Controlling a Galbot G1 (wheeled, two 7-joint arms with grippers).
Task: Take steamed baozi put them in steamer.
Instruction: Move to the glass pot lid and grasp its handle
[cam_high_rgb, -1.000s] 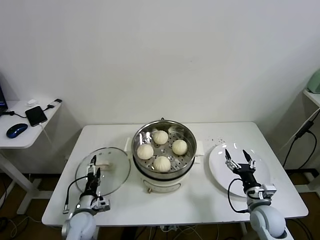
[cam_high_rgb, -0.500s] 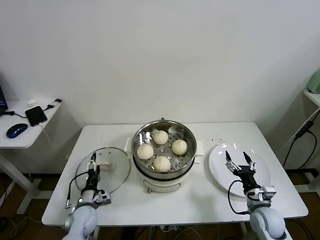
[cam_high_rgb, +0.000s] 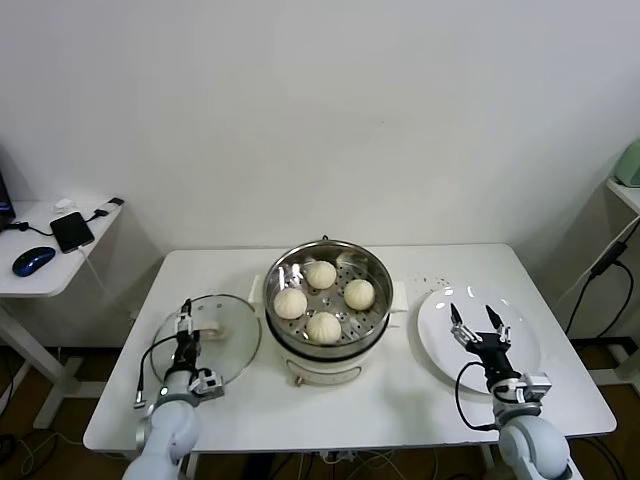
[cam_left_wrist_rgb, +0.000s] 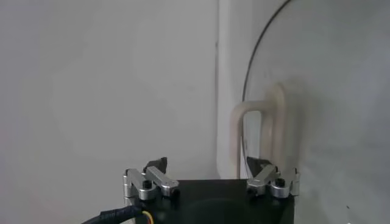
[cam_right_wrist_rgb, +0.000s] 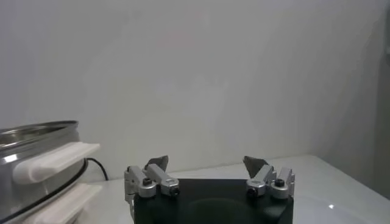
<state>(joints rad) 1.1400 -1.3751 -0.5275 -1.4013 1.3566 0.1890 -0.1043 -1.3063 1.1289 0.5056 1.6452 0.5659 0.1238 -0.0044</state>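
All 4 pale cream domed baozi (cam_high_rgb: 320, 299) sit inside the round shiny stainless-steel steamer (cam_high_rgb: 281, 312) at centre. The left gripper (cam_high_rgb: 184, 329), jaws open, hovers over the round glass lid (cam_high_rgb: 232, 345); the right gripper (cam_high_rgb: 477, 326), jaws open, hovers over the flat white plate (cam_high_rgb: 528, 366). Descending carelessly could skid the lid.

Left gripper (cam_left_wrist_rgb: 210, 173) spread wide (nothing held), facing glass lid (cam_left_wrist_rgb: 341, 91) handle (cam_left_wrist_rgb: 262, 131).
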